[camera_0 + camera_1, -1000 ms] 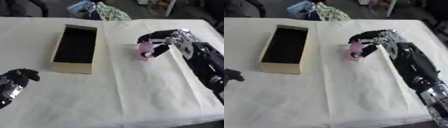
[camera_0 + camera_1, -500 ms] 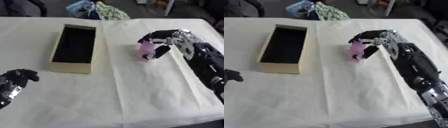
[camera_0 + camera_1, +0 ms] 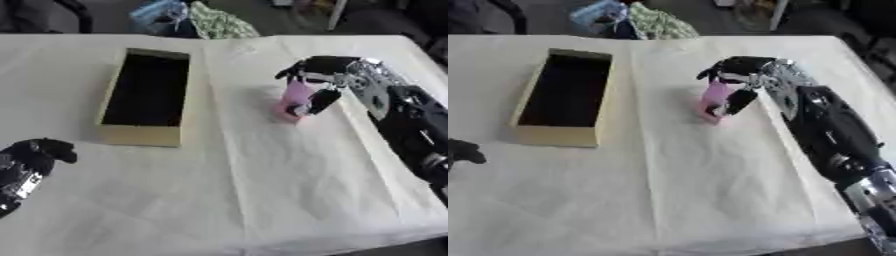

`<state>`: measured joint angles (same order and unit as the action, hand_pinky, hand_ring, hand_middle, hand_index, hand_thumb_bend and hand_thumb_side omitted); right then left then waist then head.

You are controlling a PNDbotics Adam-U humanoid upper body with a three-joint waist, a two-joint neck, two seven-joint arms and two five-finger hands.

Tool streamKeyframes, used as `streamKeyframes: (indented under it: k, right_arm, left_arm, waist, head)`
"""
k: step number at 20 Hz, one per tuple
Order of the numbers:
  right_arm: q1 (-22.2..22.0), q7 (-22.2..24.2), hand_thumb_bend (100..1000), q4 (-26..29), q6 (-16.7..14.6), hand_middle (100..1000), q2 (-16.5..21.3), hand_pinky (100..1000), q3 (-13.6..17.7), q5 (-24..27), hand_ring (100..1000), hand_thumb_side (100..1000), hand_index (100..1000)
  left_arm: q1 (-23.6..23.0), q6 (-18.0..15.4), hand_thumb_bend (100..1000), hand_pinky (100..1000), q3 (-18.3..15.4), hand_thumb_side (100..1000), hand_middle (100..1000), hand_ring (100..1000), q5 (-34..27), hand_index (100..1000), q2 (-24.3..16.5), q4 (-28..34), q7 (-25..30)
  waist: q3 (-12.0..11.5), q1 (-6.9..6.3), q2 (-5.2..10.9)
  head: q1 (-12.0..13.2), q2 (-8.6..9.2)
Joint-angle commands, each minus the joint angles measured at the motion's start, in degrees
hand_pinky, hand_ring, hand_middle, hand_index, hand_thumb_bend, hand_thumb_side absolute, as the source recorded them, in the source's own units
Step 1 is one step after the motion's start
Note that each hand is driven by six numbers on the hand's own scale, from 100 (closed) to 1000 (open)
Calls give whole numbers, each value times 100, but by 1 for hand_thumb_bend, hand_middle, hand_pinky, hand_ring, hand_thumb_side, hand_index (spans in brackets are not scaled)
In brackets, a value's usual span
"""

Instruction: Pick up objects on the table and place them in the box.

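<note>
While right hand (image 3: 325, 80) curled fingers and thumb round pink object (image 3: 295, 98), object stood slightly tilted, base on or just above white worktop (image 3: 262, 190), right of centre. Tan box (image 3: 144, 135), open with dark inside, lay well apart to object's left. Left hand (image 3: 31, 162) rested at lower left corner, fingers curled, holding nothing. Bundled cloth (image 3: 214, 22) lay beyond worktop's far edge.

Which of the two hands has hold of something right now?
The right hand, its fingers curled round the pink object right of the tan box. The left hand holds nothing, near the lower left corner.
</note>
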<state>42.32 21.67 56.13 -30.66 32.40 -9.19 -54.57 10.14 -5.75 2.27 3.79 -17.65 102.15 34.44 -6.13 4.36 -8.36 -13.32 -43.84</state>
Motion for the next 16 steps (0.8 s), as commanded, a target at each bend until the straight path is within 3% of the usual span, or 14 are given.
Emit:
streamKeyframes:
  k: [1, 11, 16]
  right_arm:
    - [85, -188, 325, 212, 3, 663, 281, 766, 24, 80, 628, 510, 956]
    - [142, -207, 327, 823, -29, 669, 565, 765, -58, 548, 632, 457, 955]
    - [210, -104, 320, 1118, -56, 663, 650, 766, -93, 852, 634, 443, 954]
  left_arm:
    - [54, -12, 100, 872, -27, 735, 645, 721, -5, 784, -17, 70, 0]
    - [84, 4, 100, 872, 4, 738, 646, 722, 0, 784, -13, 74, 38]
    - [173, 13, 100, 872, 80, 740, 647, 722, -7, 783, -8, 80, 119]
  waist:
    - [9, -17, 68]
    - [-79, 56, 53]
    - [-375, 144, 7]
  head:
    - [-16, -28]
    - [-19, -28]
    - [-16, -28]
